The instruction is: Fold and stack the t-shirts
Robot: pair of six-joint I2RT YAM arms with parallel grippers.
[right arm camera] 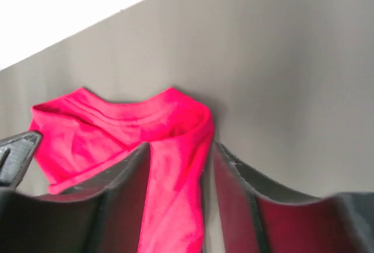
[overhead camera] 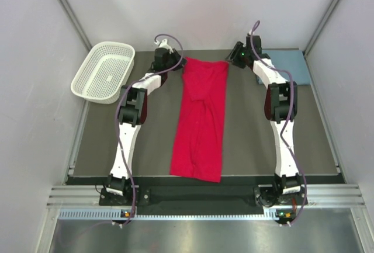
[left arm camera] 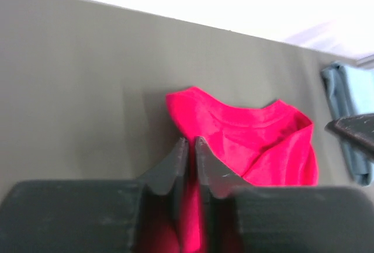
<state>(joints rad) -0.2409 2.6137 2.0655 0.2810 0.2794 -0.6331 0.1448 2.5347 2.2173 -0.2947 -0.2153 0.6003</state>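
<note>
- Bench (overhead camera: 251, 142): dark mat. Risk: the cloth drags on it in a lift and the fold skews. It carries both shirts.
- Red t-shirt (overhead camera: 198, 118): a long strip folded lengthwise at the bench centre, collar end far, hem near. Risk: with only one far corner held, a lift would twist the strip and open the fold. My two grippers sit at its far corners, one on each side.
- Blue-grey t-shirt (overhead camera: 286, 63): folded at the far right of the bench, just right of my right arm and apart from the red one. Risk: my right arm could brush it on a swing. Neither gripper touches it.
- Right gripper (right arm camera: 181, 148): fingers spread apart, straddling the far right edge of the red cloth, which runs between them. Risk: closing too shallow would catch only the top layer.
- Left gripper (left arm camera: 191, 142): fingers drawn together at the far left corner, and red shows between them, so I judge it clamped on the cloth. Risk: a thin pinch near the edge may slip out.
</note>
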